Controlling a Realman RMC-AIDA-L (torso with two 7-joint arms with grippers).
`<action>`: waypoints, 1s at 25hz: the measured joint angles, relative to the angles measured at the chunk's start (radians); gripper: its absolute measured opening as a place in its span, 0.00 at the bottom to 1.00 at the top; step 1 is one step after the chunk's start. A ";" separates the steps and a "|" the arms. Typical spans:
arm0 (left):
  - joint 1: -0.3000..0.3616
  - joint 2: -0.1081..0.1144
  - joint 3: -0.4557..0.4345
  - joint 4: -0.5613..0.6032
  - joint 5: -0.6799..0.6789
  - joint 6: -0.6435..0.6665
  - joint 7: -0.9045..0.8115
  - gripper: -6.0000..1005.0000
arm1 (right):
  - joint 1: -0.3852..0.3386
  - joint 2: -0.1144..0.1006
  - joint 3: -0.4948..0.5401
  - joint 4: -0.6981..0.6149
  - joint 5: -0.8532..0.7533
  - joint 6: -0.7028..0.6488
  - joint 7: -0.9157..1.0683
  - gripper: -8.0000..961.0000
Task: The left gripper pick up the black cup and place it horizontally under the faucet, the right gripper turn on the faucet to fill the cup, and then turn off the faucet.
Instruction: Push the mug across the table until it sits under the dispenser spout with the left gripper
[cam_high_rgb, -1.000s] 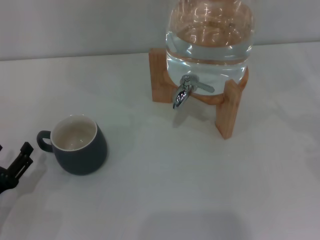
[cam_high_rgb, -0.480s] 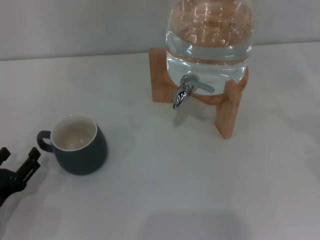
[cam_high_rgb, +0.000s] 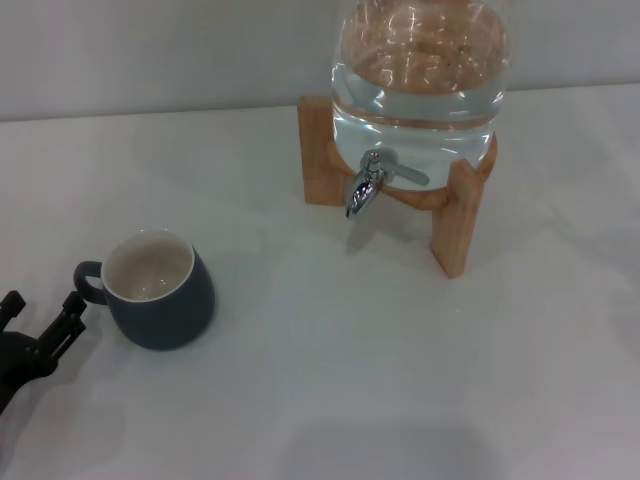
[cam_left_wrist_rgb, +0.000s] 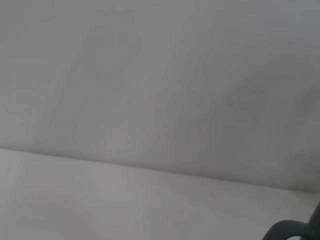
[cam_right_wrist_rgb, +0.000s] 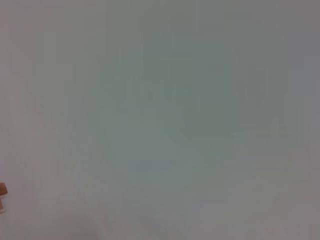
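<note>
The black cup (cam_high_rgb: 160, 292) stands upright on the white table at the left, cream inside showing, its loop handle pointing left. My left gripper (cam_high_rgb: 42, 304) is at the lower left edge, just left of the handle, open and empty, not touching the cup. A dark curve of the cup (cam_left_wrist_rgb: 292, 231) shows at the edge of the left wrist view. The chrome faucet (cam_high_rgb: 362, 188) sticks out from the clear water jar (cam_high_rgb: 420, 80) at the back right, spout down, with nothing beneath it. My right gripper is out of view.
The jar rests on a wooden stand (cam_high_rgb: 458, 225) whose legs flank the faucet. White table (cam_high_rgb: 330, 360) lies between the cup and the stand. A sliver of wood (cam_right_wrist_rgb: 2, 192) shows in the right wrist view.
My left gripper has come further into view from the lower left and edged towards the cup handle; both fingers now show. Cup and faucet have not moved.
</note>
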 joint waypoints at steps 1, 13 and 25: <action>-0.002 0.000 0.000 0.001 0.003 0.002 0.005 0.85 | 0.000 0.000 0.000 0.000 0.000 0.000 0.000 0.88; -0.018 0.001 0.001 0.003 0.023 0.011 0.149 0.83 | 0.003 0.005 0.004 0.000 0.000 0.004 -0.001 0.88; -0.027 0.004 -0.006 0.008 0.015 0.011 0.150 0.81 | 0.012 0.008 0.003 0.001 0.000 0.000 -0.003 0.88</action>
